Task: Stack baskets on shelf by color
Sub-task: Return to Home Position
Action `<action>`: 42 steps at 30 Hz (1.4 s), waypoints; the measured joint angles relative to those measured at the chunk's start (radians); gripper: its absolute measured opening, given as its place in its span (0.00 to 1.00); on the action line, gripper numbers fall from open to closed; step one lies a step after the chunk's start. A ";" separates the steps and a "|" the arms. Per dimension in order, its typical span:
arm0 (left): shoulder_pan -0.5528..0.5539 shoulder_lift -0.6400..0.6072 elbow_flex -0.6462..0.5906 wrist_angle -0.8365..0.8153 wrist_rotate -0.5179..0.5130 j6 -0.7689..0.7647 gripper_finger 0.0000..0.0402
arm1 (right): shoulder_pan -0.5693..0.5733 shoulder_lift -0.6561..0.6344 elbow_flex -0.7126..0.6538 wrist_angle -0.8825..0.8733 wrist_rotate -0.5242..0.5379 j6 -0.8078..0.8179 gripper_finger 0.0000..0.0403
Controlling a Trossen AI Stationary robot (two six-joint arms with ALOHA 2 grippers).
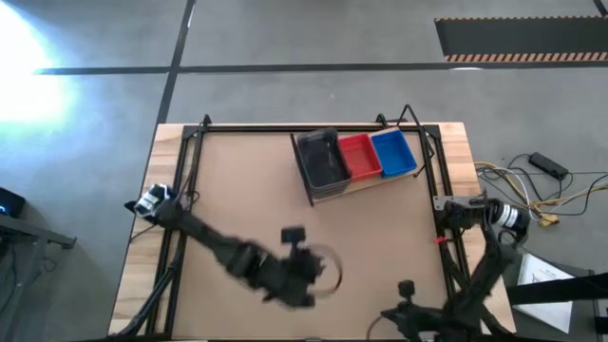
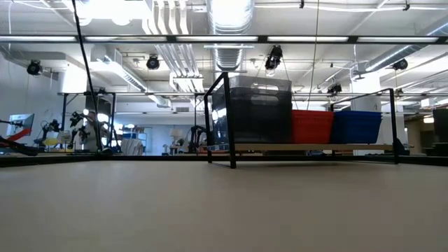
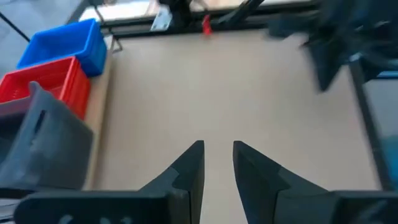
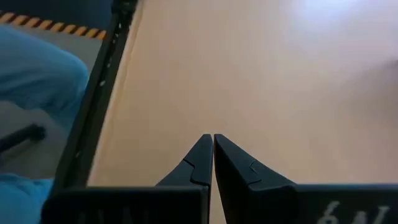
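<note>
- A brown tabletop (image 1: 247, 180) on a black frame is seen from above, set on a grey floor crossed by dark lines; cables (image 1: 532, 185) lie beside it.
- Ceiling ducts (image 2: 231, 17) and lights are shown in the low view.
- A light wooden shelf (image 1: 372, 180) is placed at the table's far right part.
- Three basket stacks are lined up on it, touching: dark grey baskets (image 1: 321, 163), red baskets (image 1: 358, 156), blue baskets (image 1: 392, 152).
- The grey stack appears tallest in the low view.
- The left gripper (image 3: 217, 155) is held over bare tabletop, fingers slightly spread, empty.
- The right gripper (image 4: 212, 140) is pressed together near the table's edge.
- The number of baskets per stack cannot be told; the left arm is blurred from above.
</note>
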 joint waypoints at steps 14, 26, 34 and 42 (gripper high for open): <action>-0.167 0.004 -0.132 0.067 -0.244 -0.155 0.17 | -0.559 -0.765 -0.548 0.555 -0.320 -0.732 0.02; -0.047 -0.221 -0.509 0.254 -0.207 -0.213 0.17 | -0.862 -1.431 -0.701 0.378 -0.500 -0.745 0.02; 0.066 -0.626 -1.018 0.698 -0.078 -0.081 0.17 | -0.861 -1.631 -0.790 0.333 -0.502 -0.745 0.02; 0.246 -1.131 -1.384 0.869 0.088 0.013 0.17 | -0.861 -1.774 -0.895 0.334 -0.524 -0.733 0.02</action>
